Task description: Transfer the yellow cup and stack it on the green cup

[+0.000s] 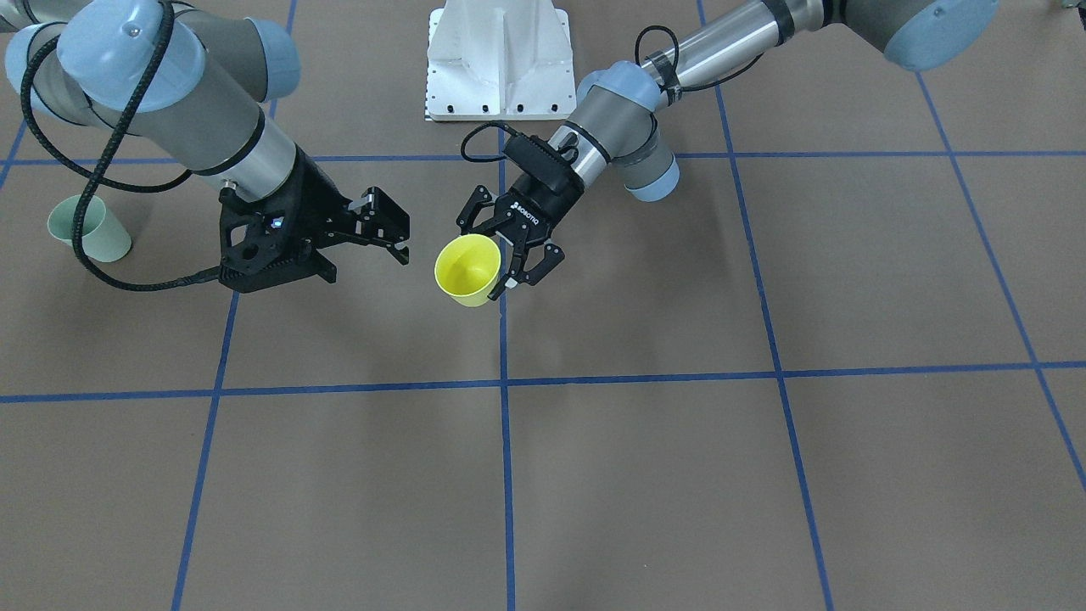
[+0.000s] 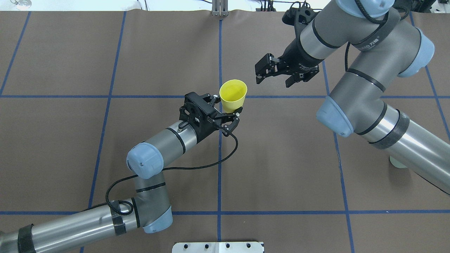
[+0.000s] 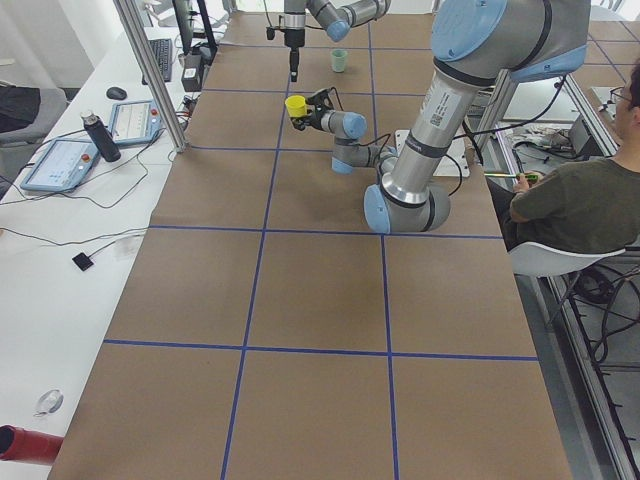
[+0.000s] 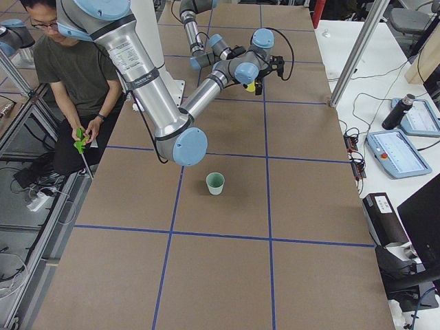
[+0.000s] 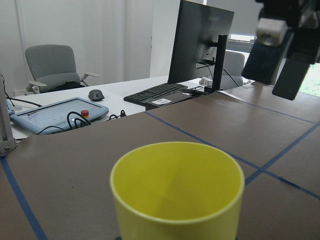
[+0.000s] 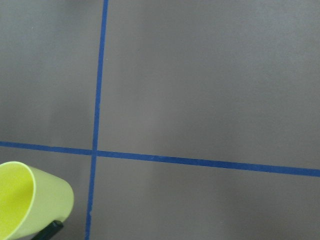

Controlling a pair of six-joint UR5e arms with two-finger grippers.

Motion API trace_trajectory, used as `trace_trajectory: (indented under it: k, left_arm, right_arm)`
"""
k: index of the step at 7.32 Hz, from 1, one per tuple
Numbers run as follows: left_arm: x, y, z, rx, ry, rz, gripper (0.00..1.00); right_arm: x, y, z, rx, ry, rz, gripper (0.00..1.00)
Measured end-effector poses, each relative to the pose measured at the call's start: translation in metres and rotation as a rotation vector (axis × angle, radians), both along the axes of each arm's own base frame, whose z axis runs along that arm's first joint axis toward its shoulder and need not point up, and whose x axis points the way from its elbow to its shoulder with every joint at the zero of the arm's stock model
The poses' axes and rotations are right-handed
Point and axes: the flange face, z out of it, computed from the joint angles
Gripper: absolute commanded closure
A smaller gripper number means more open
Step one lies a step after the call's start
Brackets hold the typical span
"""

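My left gripper (image 2: 228, 108) is shut on the base of the yellow cup (image 2: 232, 95) and holds it roughly upright above the table's middle, rim pointing up. The cup also shows in the front view (image 1: 468, 270), fills the left wrist view (image 5: 175, 195), and sits in the lower left corner of the right wrist view (image 6: 30, 200). My right gripper (image 2: 274, 78) is open and empty, hovering a short way from the cup's rim (image 1: 399, 233). The green cup (image 1: 89, 229) (image 4: 215, 183) stands upright on the table on my right side, behind the right arm.
Blue tape lines (image 1: 502, 382) divide the brown table. The white robot base plate (image 1: 499, 59) is at the table's near edge. An operator (image 4: 69, 75) sits beside the table. A desk with tablets and a bottle (image 3: 100, 135) runs along the far side.
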Motion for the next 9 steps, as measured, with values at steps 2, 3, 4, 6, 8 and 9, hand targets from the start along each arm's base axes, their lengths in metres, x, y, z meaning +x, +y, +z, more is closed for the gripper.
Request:
trace_trajectory:
  k: [2, 3, 4, 6, 8, 9]
  left_arm:
    - [0.003, 0.008, -0.001, 0.046, -0.029, -0.003, 0.76]
    - [0.005, 0.010, -0.002, 0.061, -0.040, -0.005, 0.75]
    - [0.006, 0.011, -0.002, 0.067, -0.044, -0.004, 0.75]
    - [0.008, 0.015, -0.002, 0.071, -0.047, 0.001, 0.75]
    - [0.011, 0.021, -0.002, 0.070, -0.048, 0.002, 0.75]
    - [0.014, 0.027, 0.000, 0.065, -0.049, -0.005, 0.75]
  right_arm:
    - [-0.017, 0.004, -0.006, -0.014, -0.002, -0.015, 0.03]
    - [-0.024, 0.008, -0.007, -0.024, -0.002, -0.023, 0.03]
    - [-0.030, 0.012, -0.007, -0.031, -0.002, -0.030, 0.04]
    - [-0.043, 0.022, -0.007, -0.035, -0.001, -0.051, 0.08]
    - [-0.048, 0.025, -0.006, -0.027, 0.002, -0.061, 0.19]
    - [-0.050, 0.025, -0.005, -0.025, 0.005, -0.063, 0.23]
